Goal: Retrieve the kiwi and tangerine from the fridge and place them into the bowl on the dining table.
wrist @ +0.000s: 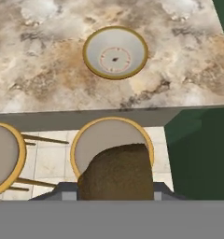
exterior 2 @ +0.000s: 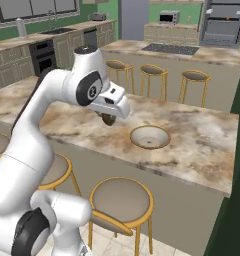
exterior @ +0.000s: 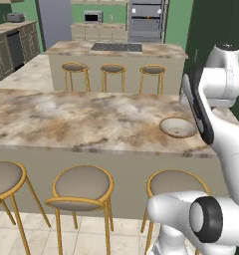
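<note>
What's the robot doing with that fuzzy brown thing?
The robot's white arm is holding a kiwi pinched in its fingers. It hangs above the near edge of the dining table, over a stool, not yet above the bowl. The bowl sits empty on the marbled top, a little farther in from the edge. The likely next step is to reach forward and drop the kiwi in.

A home kitchen: a long marbled table [exterior: 81, 119] with round stools [exterior: 82, 185] in front, an island cooktop [exterior: 116, 47] behind it, beyond that a microwave [exterior: 93, 17] and open fridge [exterior: 146, 20] (green walls).
</note>
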